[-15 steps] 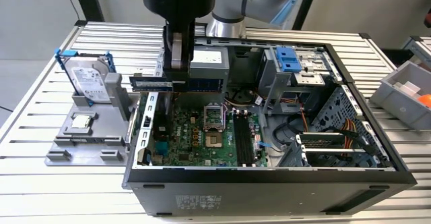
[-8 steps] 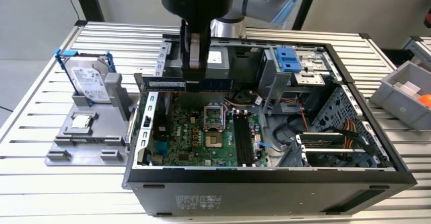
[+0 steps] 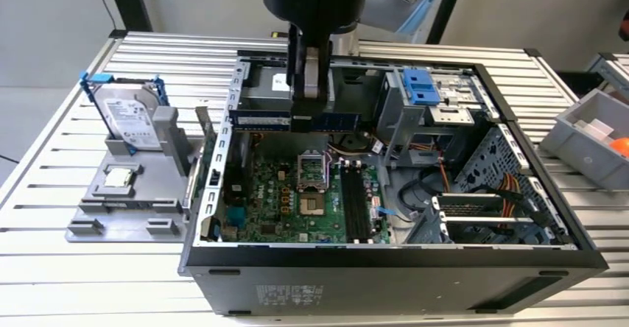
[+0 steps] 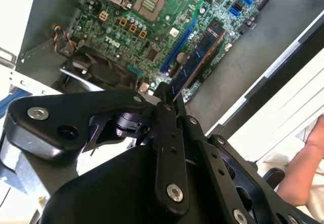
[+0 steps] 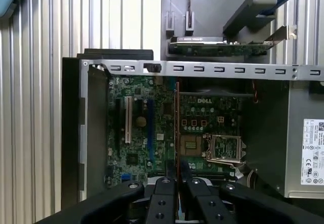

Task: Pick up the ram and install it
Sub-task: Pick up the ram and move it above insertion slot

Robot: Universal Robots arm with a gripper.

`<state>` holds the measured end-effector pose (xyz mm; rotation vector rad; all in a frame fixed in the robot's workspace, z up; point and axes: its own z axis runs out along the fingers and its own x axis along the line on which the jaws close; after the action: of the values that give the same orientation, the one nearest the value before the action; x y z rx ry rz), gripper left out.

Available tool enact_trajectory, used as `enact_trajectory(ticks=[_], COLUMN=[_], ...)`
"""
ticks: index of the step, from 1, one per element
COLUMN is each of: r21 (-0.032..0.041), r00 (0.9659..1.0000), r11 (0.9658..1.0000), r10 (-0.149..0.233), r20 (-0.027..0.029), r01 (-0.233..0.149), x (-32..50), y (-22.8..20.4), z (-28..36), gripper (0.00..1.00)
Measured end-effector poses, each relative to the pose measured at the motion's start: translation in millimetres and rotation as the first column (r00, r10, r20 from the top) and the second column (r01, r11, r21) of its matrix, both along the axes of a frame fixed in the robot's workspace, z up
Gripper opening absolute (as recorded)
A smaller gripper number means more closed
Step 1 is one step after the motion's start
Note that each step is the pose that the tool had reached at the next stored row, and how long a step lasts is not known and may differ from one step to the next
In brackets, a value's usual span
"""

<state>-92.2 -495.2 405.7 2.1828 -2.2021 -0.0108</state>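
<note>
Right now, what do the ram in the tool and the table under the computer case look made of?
The ram, clamped in the tool, looks like printed circuit board: a thin, flat, blue-green laminate with a matte face, likely fibreglass. The table looks like extruded aluminium, judging by its silvery ribbed slats with a dull sheen.

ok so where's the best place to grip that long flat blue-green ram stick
Mid-length, across its two flat faces, from above the top edge, as the black gripper holds the long blue-green ram stick: it is thin and lies level, and its lower edge is free.
</note>
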Motion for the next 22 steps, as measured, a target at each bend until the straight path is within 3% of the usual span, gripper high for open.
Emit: enact_trajectory(ticks=[3,10,22], r21=[0.0,-0.0004,-0.0004], r00=[1.0,1.0,1.0], r11=[1.0,1.0,1.0], r10=[0.0,0.0,0.0], r20=[0.0001,0.0001,0.0001], r01=[0.0,0.0,0.0], x=[4.9,6.5,16.1], y=[0.6,1.0,8.2], z=[-0.1,-0.2,-0.3], gripper=[0.0,0.0,0.0])
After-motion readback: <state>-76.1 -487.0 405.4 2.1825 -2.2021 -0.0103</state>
